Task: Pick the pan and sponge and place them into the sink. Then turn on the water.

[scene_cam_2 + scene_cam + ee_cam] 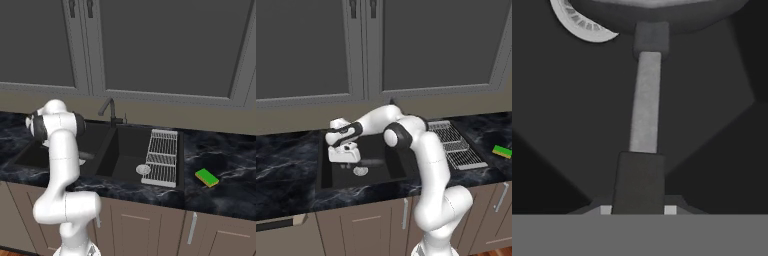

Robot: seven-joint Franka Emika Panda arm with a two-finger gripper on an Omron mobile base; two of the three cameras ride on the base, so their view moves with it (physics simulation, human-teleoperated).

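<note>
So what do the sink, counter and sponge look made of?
The sink looks like matte black composite or coated metal: no shine, though its drain is silvery. The counter reads as polished dark marble, black with pale veining. The sponge seems foam, bright green over a yellow layer. All is rendered, so only looks.

Green-yellow sponge (207,177) — black sink (125,145)

The black double-basin sink (107,150) has a matt, smooth finish. The tabletop (286,160) is glossy black marble with pale veining. The round drain (143,169) and the wire dish rack (162,156) look like bright metal. The pan's long handle (646,107) shows dull grey metal with a dark matt grip. The green-and-yellow sponge (207,177) looks matt.
</note>
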